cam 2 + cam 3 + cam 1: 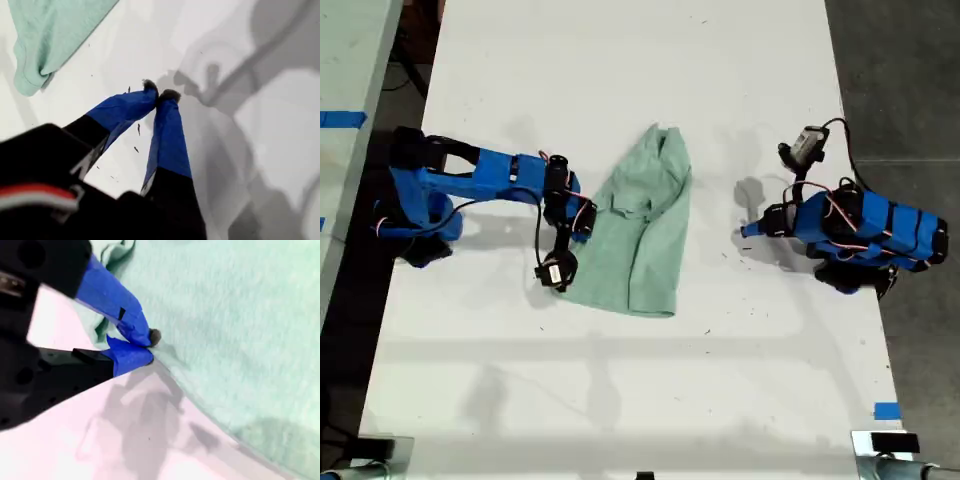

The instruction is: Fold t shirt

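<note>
Because the t shirt (642, 228) lies with only its right side folded in, the left still spread wide, near the middle of the white counter (620, 400), its long axis running from the far edge of the exterior view toward the near edge, the next fold probably has to bring the left long edge over toward the right, across that axis. My second gripper (145, 347) sits right at the shirt's long edge on the exterior view's left, jaws clenched on the hem where the cloth meets the counter; the second wrist view shows the fabric pinched and puckering just at the tips. My first gripper (160, 95) is well apart from the garment, on the exterior view's right, jaws closed on nothing above bare counter, with only a corner of the shirt showing in its wrist view. So the second arm is plainly the nearer one. The cloth is pale mint green, soft, matte and finely napped, creased near the collar end; the counter is smooth and lightly speckled.
</note>
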Controlling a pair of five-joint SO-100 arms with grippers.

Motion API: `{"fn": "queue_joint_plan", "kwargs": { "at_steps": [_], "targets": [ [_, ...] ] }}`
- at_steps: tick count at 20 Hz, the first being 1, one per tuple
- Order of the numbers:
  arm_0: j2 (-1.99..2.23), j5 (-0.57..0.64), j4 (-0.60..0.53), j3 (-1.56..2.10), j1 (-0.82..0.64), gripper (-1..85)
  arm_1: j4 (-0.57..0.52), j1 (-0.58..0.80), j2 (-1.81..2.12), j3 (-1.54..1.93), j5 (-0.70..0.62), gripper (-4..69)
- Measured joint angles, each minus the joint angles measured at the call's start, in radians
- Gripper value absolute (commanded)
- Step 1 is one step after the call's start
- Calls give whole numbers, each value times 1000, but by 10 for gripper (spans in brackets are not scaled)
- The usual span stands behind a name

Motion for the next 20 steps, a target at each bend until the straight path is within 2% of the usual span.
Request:
{"fn": "queue_joint_plan", "kwargs": {
  "at_steps": [3,6,13,14,15,17,20],
  "targets": [
    [-91,46,60,-222,11,-3,0,0,0,0,0,29],
    [-152,75,74,-402,17,-3,0,0,0,0,0,29],
    [-193,92,-52,-448,17,-3,0,0,0,0,0,29],
    [-207,98,-77,-449,20,29,0,0,0,0,0,29],
    [-219,103,-98,-451,23,100,0,0,0,0,0,29],
    [-236,124,-149,-451,37,159,0,0,0,0,0,29],
    [-235,147,-175,-451,51,184,0,0,0,0,0,29]
  ]
}}
